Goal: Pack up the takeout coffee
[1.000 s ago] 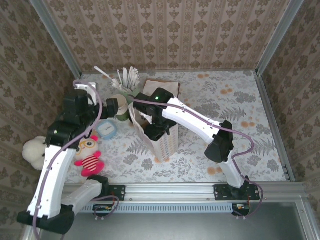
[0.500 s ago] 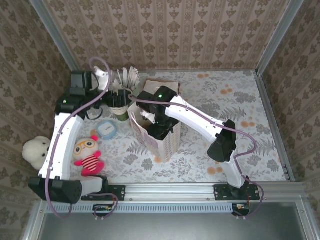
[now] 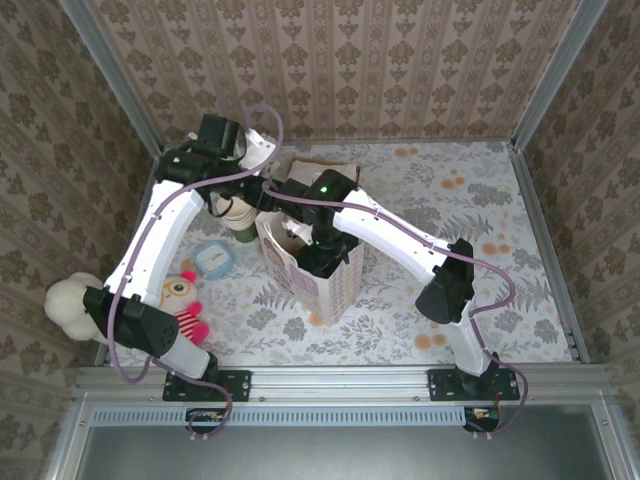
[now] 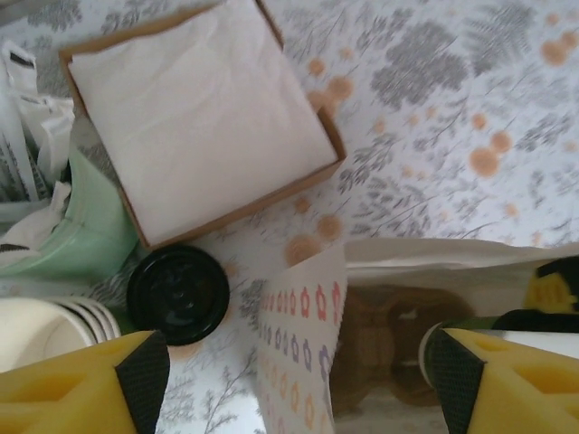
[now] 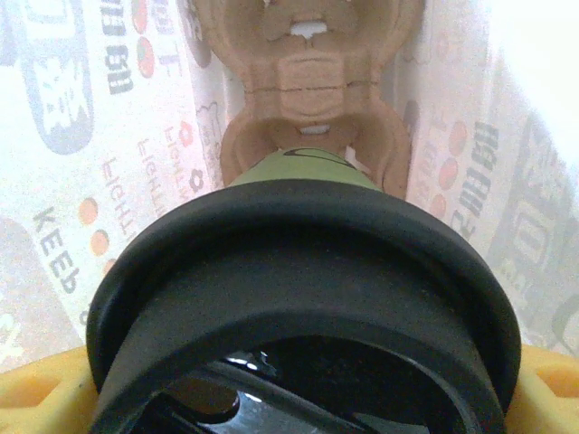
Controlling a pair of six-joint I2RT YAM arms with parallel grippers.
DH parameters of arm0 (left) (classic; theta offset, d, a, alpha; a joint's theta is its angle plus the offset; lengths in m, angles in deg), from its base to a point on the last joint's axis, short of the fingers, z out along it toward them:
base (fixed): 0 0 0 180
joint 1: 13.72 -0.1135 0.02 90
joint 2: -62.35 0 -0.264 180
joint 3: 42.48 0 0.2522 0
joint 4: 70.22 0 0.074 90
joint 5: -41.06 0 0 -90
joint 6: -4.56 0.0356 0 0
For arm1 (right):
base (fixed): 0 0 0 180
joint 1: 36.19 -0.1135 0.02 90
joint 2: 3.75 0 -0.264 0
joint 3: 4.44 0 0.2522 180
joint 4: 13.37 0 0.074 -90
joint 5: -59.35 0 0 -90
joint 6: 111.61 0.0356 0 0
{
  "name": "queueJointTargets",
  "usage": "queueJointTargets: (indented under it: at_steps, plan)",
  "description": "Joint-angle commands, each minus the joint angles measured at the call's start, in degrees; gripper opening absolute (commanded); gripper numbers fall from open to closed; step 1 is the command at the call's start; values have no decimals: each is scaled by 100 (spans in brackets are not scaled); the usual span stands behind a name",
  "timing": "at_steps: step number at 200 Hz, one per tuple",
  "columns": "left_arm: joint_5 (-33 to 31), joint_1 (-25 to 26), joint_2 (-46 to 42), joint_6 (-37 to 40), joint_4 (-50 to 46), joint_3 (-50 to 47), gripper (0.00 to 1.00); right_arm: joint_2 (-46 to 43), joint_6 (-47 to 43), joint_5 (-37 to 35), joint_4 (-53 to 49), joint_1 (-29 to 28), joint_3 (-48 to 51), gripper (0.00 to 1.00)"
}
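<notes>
So, right gripper (image 5: 294, 398) clamped on one takeout coffee (image 5: 298, 262) in the "KEEP" bag (image 5: 54, 181), black lid (image 4: 177, 294) outside, left gripper (image 4: 298, 371) jaws apart.

Takeout coffee (image 5: 303, 271) lid blurred, cut off at bottom edge.

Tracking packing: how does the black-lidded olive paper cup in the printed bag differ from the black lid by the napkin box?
The bagged cup sits between the right gripper's pads; the table lid lies ungripped. The bagged cup is above a pulp carrier; the table lid, on floral tablecloth.
</notes>
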Motion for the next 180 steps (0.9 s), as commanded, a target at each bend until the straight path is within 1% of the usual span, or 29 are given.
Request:
queueJointTargets:
  at_steps: [1, 14, 24, 31, 51, 68, 75, 90, 110, 125, 152, 180]
  plan:
    - [-511, 56, 165, 246, -377, 125, 74, -125, -113, 101, 158, -8, 59, 59]
    - [-206, 65, 178, 217, -252, 47, 68, -114, -131, 103, 160, -6, 58, 59]
    - [14, 69, 194, 151, -179, 32, 58, -103, -147, 95, 144, -11, 53, 59]
    - [90, 83, 217, 107, -158, 47, 52, -85, -150, 80, 113, -7, 47, 59]
    - [-5, 92, 187, 124, -121, -2, 40, -65, -123, 27, 55, -9, 39, 59]
    - [-105, 92, 135, 122, -101, -103, 24, -13, 4, -39, 30, -4, 11, 59]
    - [-82, 92, 109, 109, -105, -146, 20, 26, 62, -50, -9, -10, -23, 58]
    - [-36, 92, 48, 86, -97, -234, 20, 162, 152, -76, -150, 1, -206, 58]
    - [-5, 92, -30, 103, -82, -394, 26, 348, 155, -124, -261, -2, -403, 59]
    - [-17, 92, -58, 121, -62, -454, 26, 452, 124, -134, -299, -2, -514, 59]
    - [100, 91, -46, 144, -44, -440, 15, 574, 106, -129, -397, -2, -650, 58]
    - [270, 74, -84, 187, -9, -484, 6, 505, -28, -177, -410, 7, -351, 58]
